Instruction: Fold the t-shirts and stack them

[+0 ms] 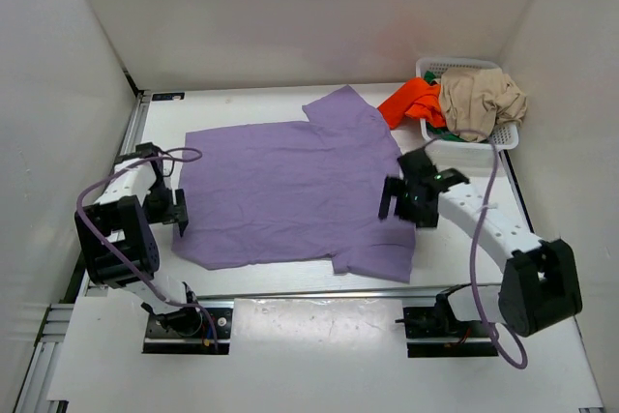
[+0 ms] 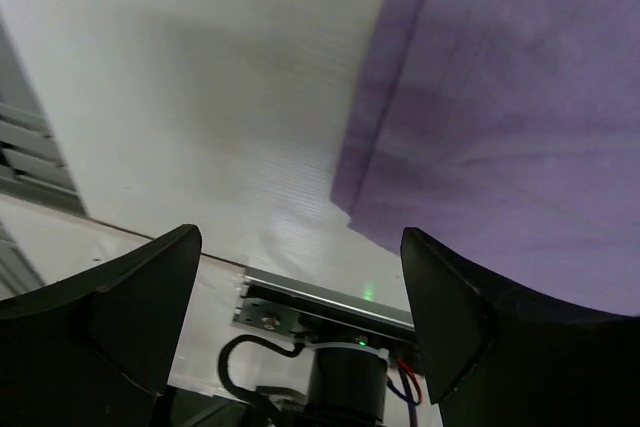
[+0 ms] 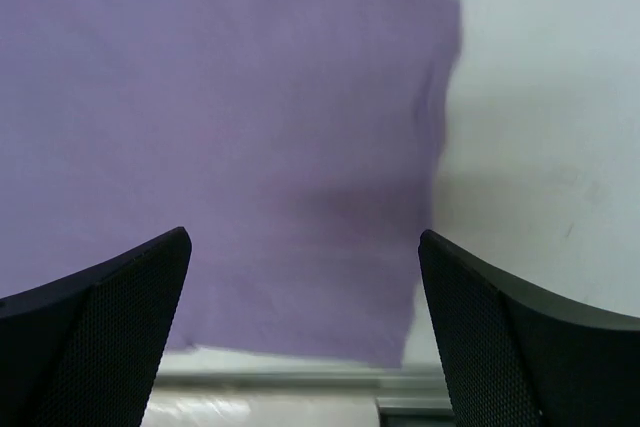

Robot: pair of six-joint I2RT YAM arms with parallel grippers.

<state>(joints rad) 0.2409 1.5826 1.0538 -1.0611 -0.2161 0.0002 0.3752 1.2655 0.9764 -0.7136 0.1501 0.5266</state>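
Observation:
A lavender purple t-shirt (image 1: 290,191) lies spread flat in the middle of the table, sleeves toward the right. My left gripper (image 1: 174,212) hangs open just off the shirt's left hem, which shows as a purple corner (image 2: 480,117) in the left wrist view, with nothing between its fingers. My right gripper (image 1: 398,202) is open above the shirt's right sleeve (image 3: 250,147) and holds nothing. An orange-red t-shirt (image 1: 411,102) and a beige tan t-shirt (image 1: 481,99) are heaped in the basket at the back right, with a bit of green cloth (image 1: 437,129) under them.
The white mesh basket (image 1: 484,148) stands at the back right corner. White walls close in the table on the left, back and right. A metal rail (image 1: 309,293) runs along the near edge, by the arm bases.

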